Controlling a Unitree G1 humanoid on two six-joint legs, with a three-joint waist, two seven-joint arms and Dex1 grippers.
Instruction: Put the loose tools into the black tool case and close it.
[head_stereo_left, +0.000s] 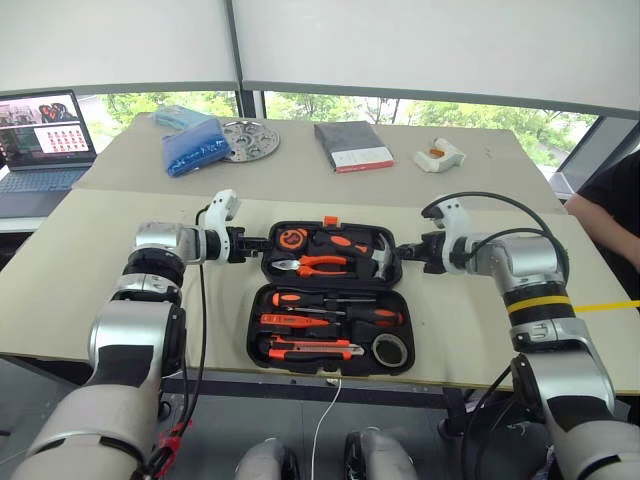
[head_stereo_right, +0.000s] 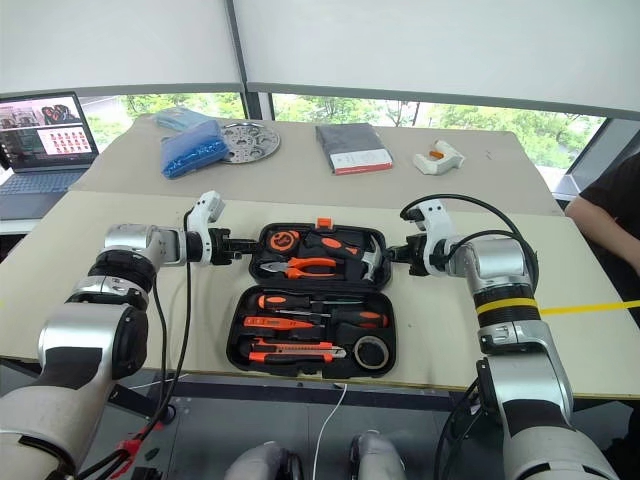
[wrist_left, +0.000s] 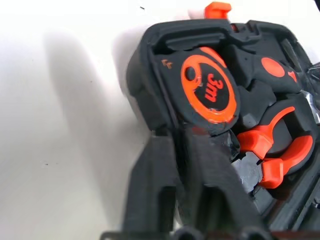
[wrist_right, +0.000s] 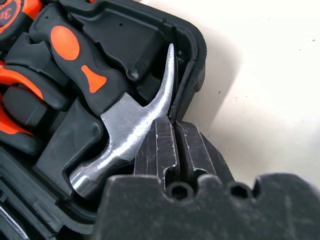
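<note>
I am seeing the left gripper (head_stereo_left: 252, 244) clenching on the left edge of the far half of the black tool case (head_stereo_left: 330, 300), beside the tape measure (wrist_left: 209, 90). The case is lying open on the surface (head_stereo_left: 100, 270) — the two screwdrivers (head_stereo_left: 335, 299), slim screwdriver (head_stereo_left: 300, 322), utility knife (head_stereo_left: 312, 349) and tape roll (head_stereo_left: 390, 350) are sitting in the near half. The pliers (head_stereo_left: 320, 266) and hammer (wrist_right: 130, 125) are resting in the far half. The right gripper (head_stereo_left: 405, 253) is clenching on the right edge — just beside the hammer head.
</note>
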